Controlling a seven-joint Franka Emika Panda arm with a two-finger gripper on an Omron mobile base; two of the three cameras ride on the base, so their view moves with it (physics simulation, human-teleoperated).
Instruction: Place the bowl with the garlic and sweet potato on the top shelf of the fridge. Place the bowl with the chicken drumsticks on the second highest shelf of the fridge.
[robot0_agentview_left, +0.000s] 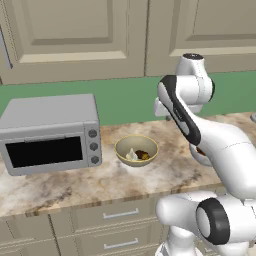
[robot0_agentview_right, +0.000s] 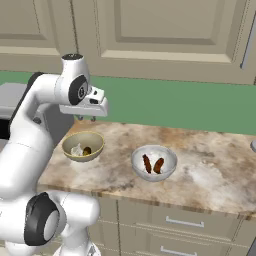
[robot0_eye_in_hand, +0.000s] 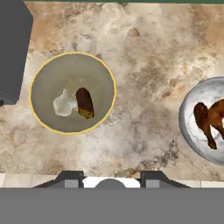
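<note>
The tan-yellow bowl (robot0_eye_in_hand: 48, 74) stands on the marble counter, and in it the white garlic (robot0_eye_in_hand: 64, 105) lies against the dark sweet potato (robot0_eye_in_hand: 85, 103). This bowl (robot0_agentview_right: 82, 150) is left of the white bowl (robot0_agentview_right: 154, 170), which holds two reddish-brown chicken drumsticks (robot0_agentview_right: 152, 164). The white bowl (robot0_eye_in_hand: 192, 131) also lies at the right edge of the hand view. My gripper (robot0_agentview_right: 86, 119) hovers open and empty well above the counter, looking straight down between the two bowls, nearer the tan one (robot0_agentview_left: 136, 142). Its fingertips (robot0_eye_in_hand: 72, 177) stand apart. The fridge is out of view.
A grey toaster oven (robot0_agentview_left: 50, 132) stands on the counter just left of the tan bowl, its dark corner (robot0_eye_in_hand: 13, 48) close to the bowl's rim. Beige wall cabinets (robot0_agentview_right: 165, 35) hang above the green backsplash. The counter's front edge (robot0_agentview_right: 150, 200) has drawers below.
</note>
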